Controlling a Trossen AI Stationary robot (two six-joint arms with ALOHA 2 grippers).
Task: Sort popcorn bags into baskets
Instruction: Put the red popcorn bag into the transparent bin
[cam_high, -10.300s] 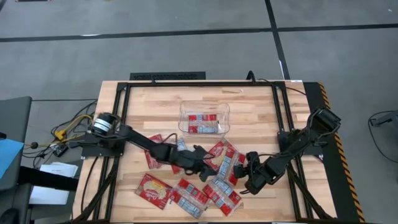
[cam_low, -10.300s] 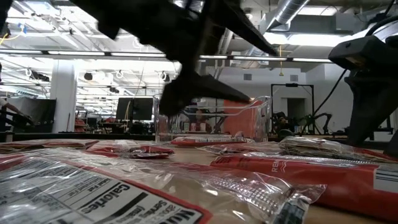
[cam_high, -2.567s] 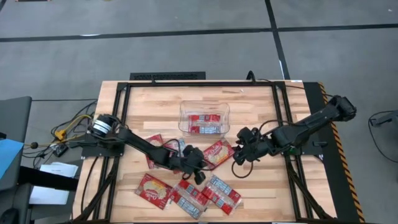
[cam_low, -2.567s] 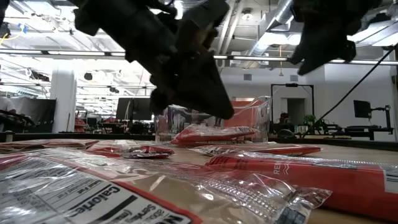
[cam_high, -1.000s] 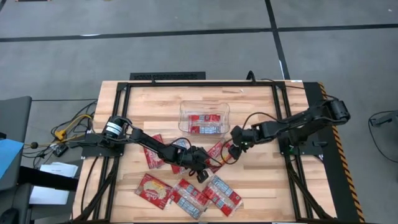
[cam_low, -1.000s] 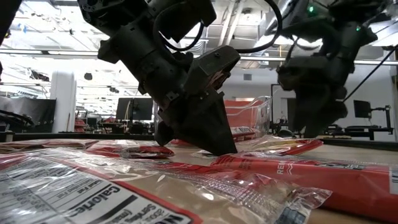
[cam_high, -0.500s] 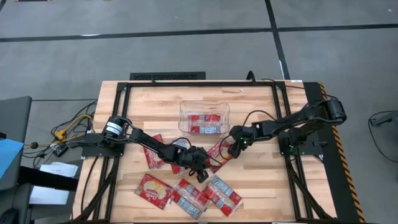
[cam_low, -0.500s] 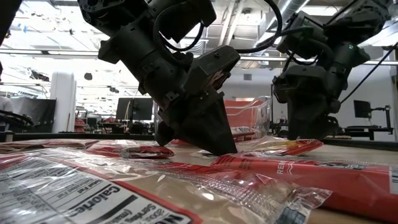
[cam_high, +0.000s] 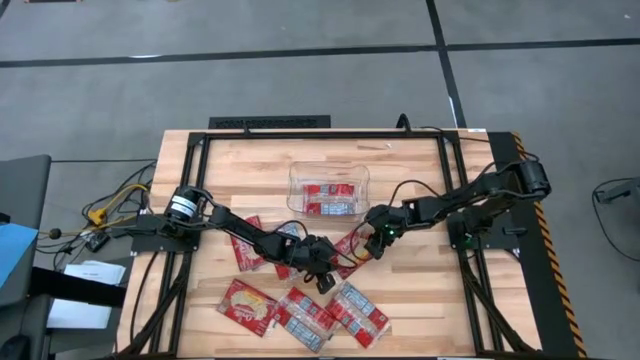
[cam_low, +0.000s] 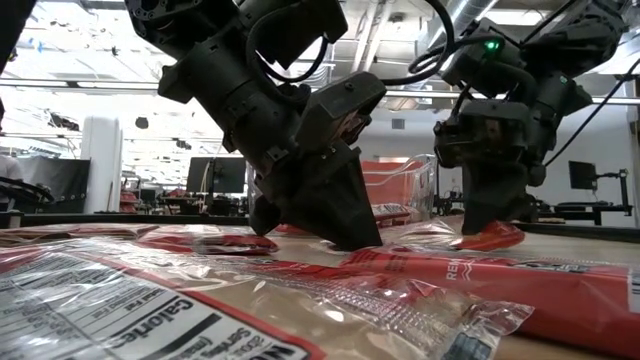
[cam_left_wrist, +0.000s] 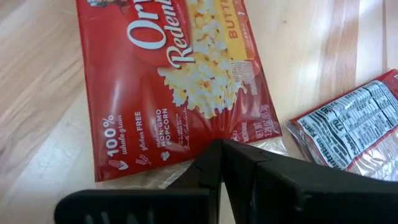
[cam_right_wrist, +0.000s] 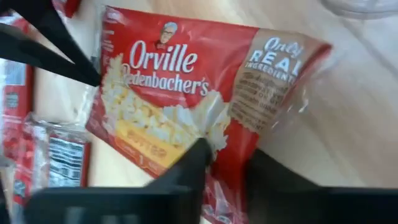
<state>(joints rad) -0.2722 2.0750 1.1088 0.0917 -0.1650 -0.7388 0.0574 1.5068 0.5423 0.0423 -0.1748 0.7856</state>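
Near the clear bin, on its front side: a flat red popcorn bag with a yellow popcorn picture (cam_high: 352, 246) lies face up on the pale wooden table (cam_high: 420, 180), between the two pincers.
Same bag, wrist views: the left wrist view shows it (cam_left_wrist: 180, 81) flat on the wood, its clear end seam at the left fingertips; the right wrist view shows it (cam_right_wrist: 186, 118) with one edge running between the right fingers.
Right pincer (cam_high: 376, 243): down at the bag's edge on the side away from the left arm, fingers narrow, closing on that edge; in the low view (cam_low: 490, 225) its tips meet the red wrapper at table level.
Left pincer (cam_high: 325, 268): on the bag's opposite side, fingers pressed together into a point (cam_left_wrist: 217, 163), pinching the bag's end seam.
Clear rounded plastic bin (cam_high: 296, 182): stands toward the table's far middle, well apart from both pincers; it holds two red and white packets (cam_high: 328, 199) side by side.
Other red and silver packets (cam_high: 305, 315): several lie loose along the near side of the table from the bin; a few more (cam_high: 248, 243) sit under the left arm.
Low view foreground: a packet with a printed nutrition panel (cam_low: 150, 310) lies nearest the camera.
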